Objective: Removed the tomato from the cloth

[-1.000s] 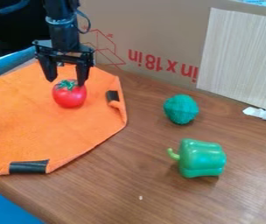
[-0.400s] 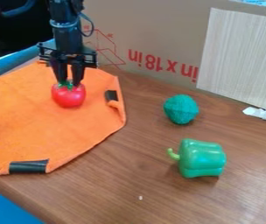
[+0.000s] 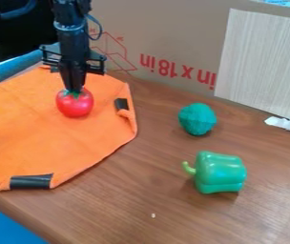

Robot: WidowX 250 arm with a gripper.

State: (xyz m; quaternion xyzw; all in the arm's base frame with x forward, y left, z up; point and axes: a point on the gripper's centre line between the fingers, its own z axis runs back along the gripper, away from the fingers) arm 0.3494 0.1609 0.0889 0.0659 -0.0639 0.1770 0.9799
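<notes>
Gripper point(image 3: 75, 89): it points down over the tomato, my jaws together, with their tips at the leafy top; whether I have any of the leaves pinched between them I cannot tell.
Tomato point(image 3: 76, 105): directly under my jaws, upright and red, touching them at its green leaves and resting on the cloth.
Cloth point(image 3: 52, 138): orange, spread flat below my jaws and reaching towards the camera, its right edge slightly raised.
Near patch point(image 3: 121, 104): black, on the cloth's edge, just to the right of the tomato and my jaws.
Front patch point(image 3: 31, 181): black, on the cloth's front edge, well apart from my jaws.
Ball point(image 3: 197, 119): teal, on the bench point(image 3: 135, 190) to the right of my jaws, off the cloth.
Pepper point(image 3: 219, 172): green, lying on its side, farther right and nearer the camera than my jaws, its stem turned towards the cloth.
Box point(image 3: 167, 28): brown cardboard with red print, standing like a wall behind my jaws and the ball.
Panel point(image 3: 262, 62): pale, upright against the box, well to the right of my jaws.
</notes>
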